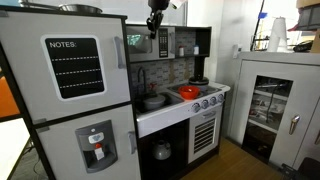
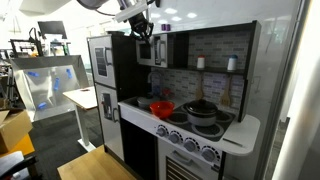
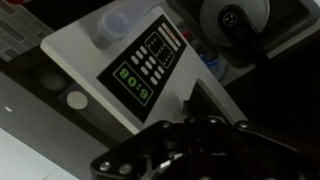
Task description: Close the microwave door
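The microwave (image 1: 168, 42) sits in the upper part of the white-and-black play kitchen, right of the fridge, and shows in both exterior views (image 2: 152, 52). The microwave door (image 3: 110, 60) is a white panel with a black strip of printed buttons (image 3: 145, 68) and a dark window. It fills the middle of the wrist view. My gripper (image 1: 155, 22) hangs just above and in front of the door's top edge (image 2: 143, 27). Its dark fingers (image 3: 192, 108) meet at a point close against the door, holding nothing. I cannot tell how far ajar the door stands.
The tall fridge door with the NOTES chalkboard (image 1: 72, 68) stands beside the microwave. Below are a counter with a red bowl (image 1: 188, 92), a faucet and pots on the stove (image 2: 200, 110). A glass-fronted white cabinet (image 1: 270, 105) stands apart. A table (image 2: 82, 97) is nearby.
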You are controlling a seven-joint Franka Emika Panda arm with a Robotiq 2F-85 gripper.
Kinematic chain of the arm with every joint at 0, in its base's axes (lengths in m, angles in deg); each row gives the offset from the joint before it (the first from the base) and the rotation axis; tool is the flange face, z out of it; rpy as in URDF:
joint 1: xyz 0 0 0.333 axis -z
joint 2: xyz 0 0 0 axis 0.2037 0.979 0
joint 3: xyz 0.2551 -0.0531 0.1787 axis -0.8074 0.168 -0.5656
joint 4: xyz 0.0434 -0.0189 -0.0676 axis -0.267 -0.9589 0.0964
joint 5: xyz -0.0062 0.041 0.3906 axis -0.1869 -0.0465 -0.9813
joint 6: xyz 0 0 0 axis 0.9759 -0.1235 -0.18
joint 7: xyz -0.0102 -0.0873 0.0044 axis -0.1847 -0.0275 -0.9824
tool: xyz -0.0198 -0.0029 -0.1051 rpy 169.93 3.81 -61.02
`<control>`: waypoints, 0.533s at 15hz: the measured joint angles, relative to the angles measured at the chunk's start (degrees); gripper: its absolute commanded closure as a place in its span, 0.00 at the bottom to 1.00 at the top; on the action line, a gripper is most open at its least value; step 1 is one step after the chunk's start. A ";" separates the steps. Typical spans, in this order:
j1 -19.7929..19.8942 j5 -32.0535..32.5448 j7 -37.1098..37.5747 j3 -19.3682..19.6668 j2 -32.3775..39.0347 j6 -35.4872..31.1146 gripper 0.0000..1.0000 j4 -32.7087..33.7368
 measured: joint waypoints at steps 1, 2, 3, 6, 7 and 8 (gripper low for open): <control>0.04 0.00 0.00 0.00 0.23 -0.51 1.00 0.18; 0.09 0.00 0.00 0.00 0.40 -1.05 1.00 0.32; 0.13 0.00 0.00 0.00 0.56 -1.52 1.00 0.41; 0.37 0.00 0.00 0.00 1.55 -3.10 1.00 1.05; 0.44 0.00 0.00 0.00 2.00 -3.50 1.00 1.41; 0.49 0.00 0.00 0.00 2.45 -3.79 1.00 1.85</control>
